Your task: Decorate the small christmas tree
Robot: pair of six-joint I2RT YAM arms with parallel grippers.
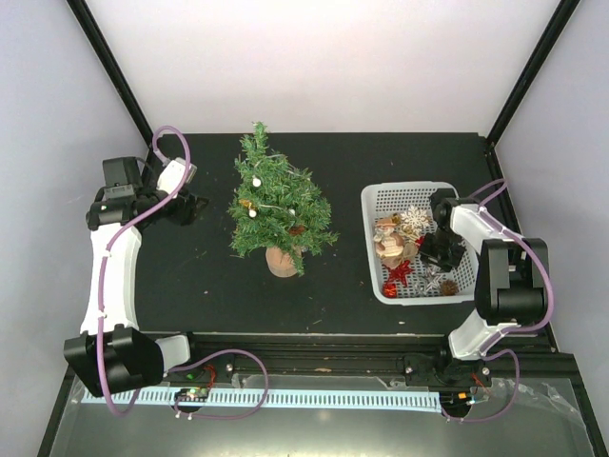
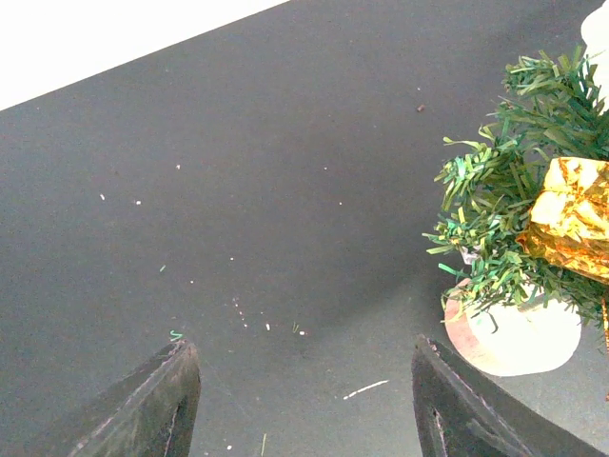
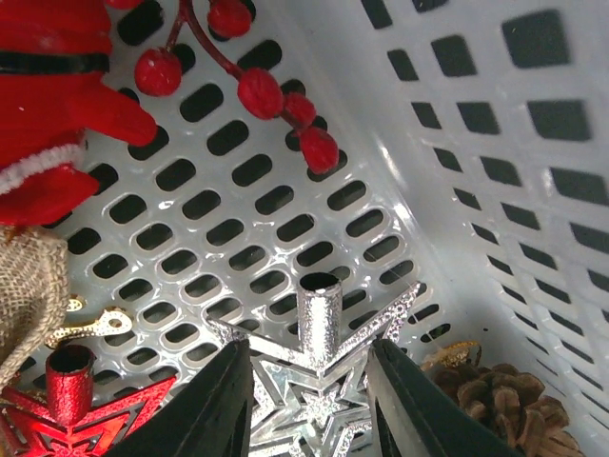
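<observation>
On the black table (image 1: 190,276), the left gripper (image 2: 304,347) hangs high over bare mat at the left side, its two fingers spread wide with nothing between them. Just to its right, the small christmas tree (image 1: 276,205) stands upright on its pale wooden stump (image 2: 514,338) near the middle of the table. It already carries white balls and a gold foil parcel (image 2: 576,214) (seen close in the left wrist view). Well apart to the right sits a white basket (image 1: 371,238) of ornaments. The right gripper (image 3: 309,352) reaches down into it with its fingers parted either side of the upright socket of a silver star (image 3: 319,400); they are not closed on it. A red star (image 3: 86,409) lies just left of the silver one, red berries (image 3: 276,95) above, and a pine cone (image 3: 504,400) against the basket wall at right
</observation>
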